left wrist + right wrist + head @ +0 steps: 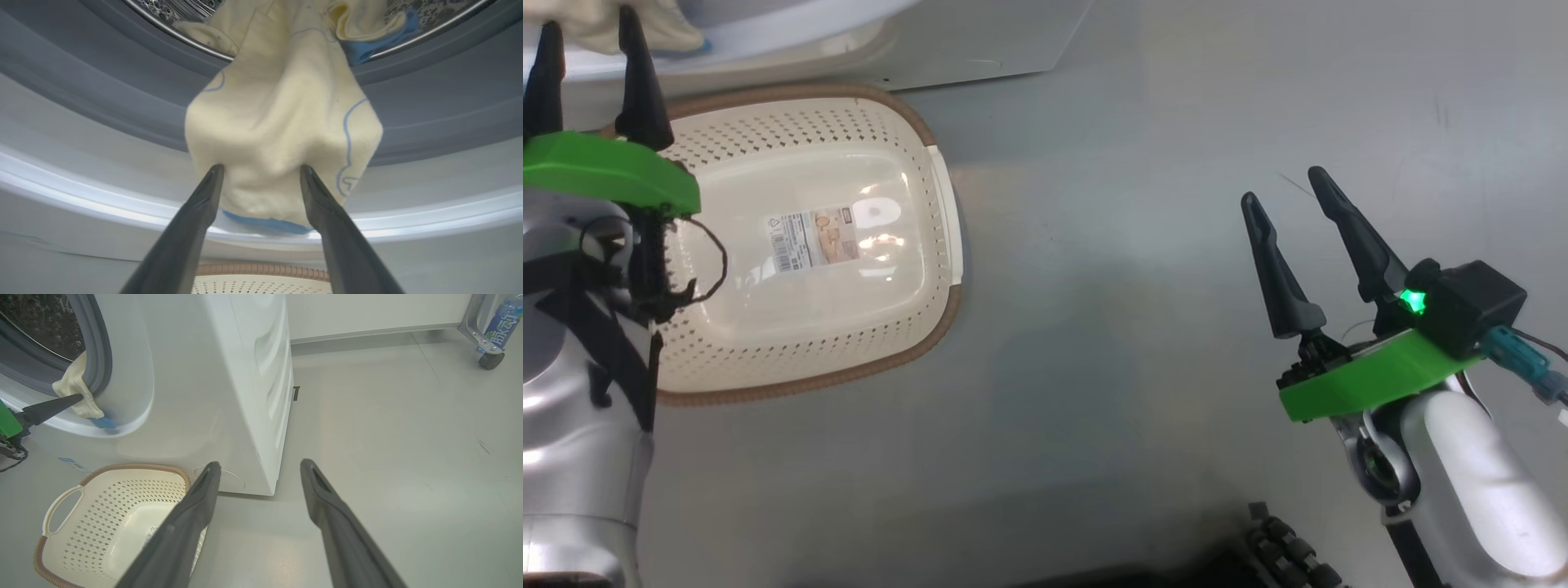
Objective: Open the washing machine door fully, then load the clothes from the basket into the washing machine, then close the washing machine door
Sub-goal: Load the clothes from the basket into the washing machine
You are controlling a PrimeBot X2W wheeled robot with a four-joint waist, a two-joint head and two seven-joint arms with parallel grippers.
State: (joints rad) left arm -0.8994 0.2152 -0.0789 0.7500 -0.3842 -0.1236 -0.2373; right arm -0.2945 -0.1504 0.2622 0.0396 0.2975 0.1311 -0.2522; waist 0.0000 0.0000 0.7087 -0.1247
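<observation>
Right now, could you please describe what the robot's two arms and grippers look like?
The left gripper and right gripper each have two long, tapered dark fingers on a bright green mount. The left forearm is shiny silver-grey with black straps and a thin looped black cable. The right forearm is white; its wrist carries a black box with a glowing green light and a teal connector.

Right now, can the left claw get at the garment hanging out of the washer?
Probably yes. The left claw stands open with its fingertips at the cream garment, which droops out of the drum over the grey seal. Nothing lies between them.
</observation>
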